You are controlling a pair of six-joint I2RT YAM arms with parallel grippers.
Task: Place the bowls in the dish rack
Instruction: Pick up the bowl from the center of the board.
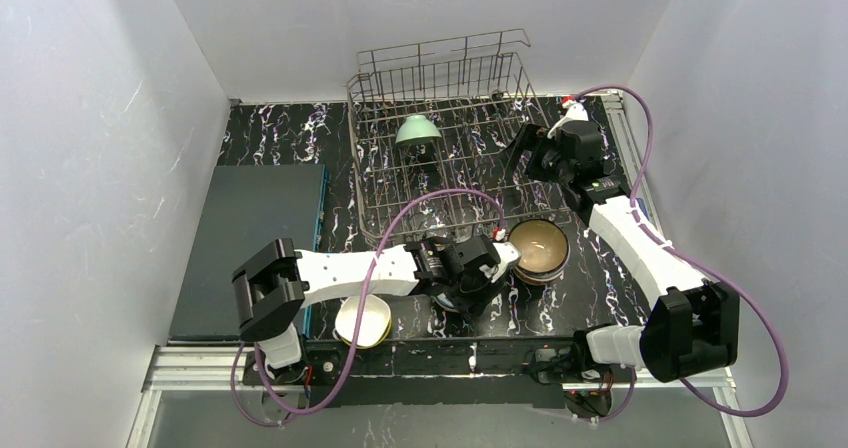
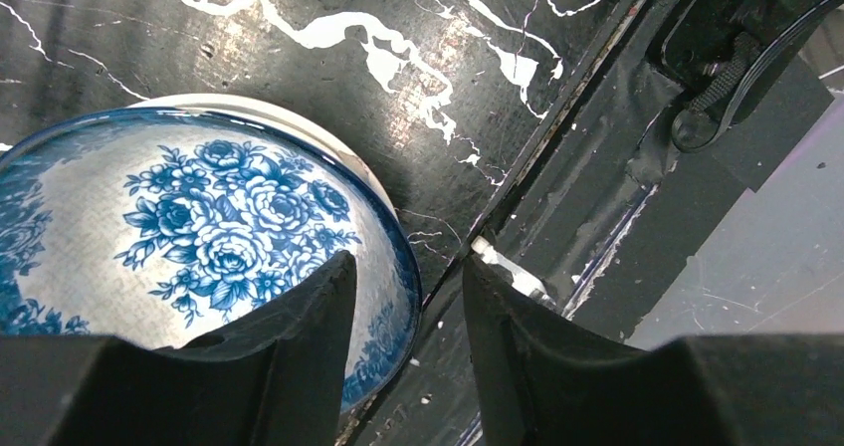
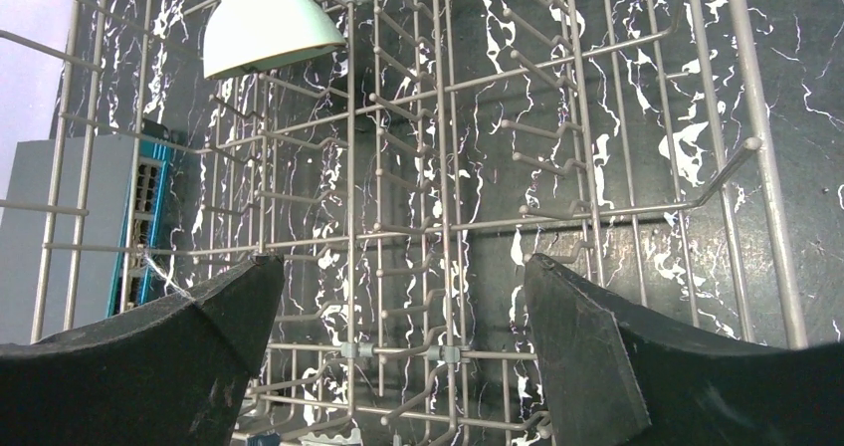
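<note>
Left claw (image 2: 406,267): jaws apart astride the blue-floral bowl (image 2: 199,227) rim, not pinching yet.
Right claw (image 3: 398,267): spread wide, empty, above the dish rack (image 1: 450,68).
Bowls: mint bowl (image 1: 417,130) racked; blue-floral one at the counter (image 2: 149,28) edge.
Risk: I fear a shallow rim pinch lets the glazed bowl slip or tip.

top external: fixed, high above and behind the arm bases (image 1: 283,353), angled down and forward. whole dish rack (image 1: 445,138) sits mid-frame, far off.
right wrist: close over the rack, looking through its wires to the marble tabletop (image 3: 687,147). shares the racked mint bowl (image 3: 269,23) with the top view.
left wrist: very close, near side of the rack, looking down on a blue-flowered bowl (image 2: 199,237) by the tabletop's near edge.
</note>
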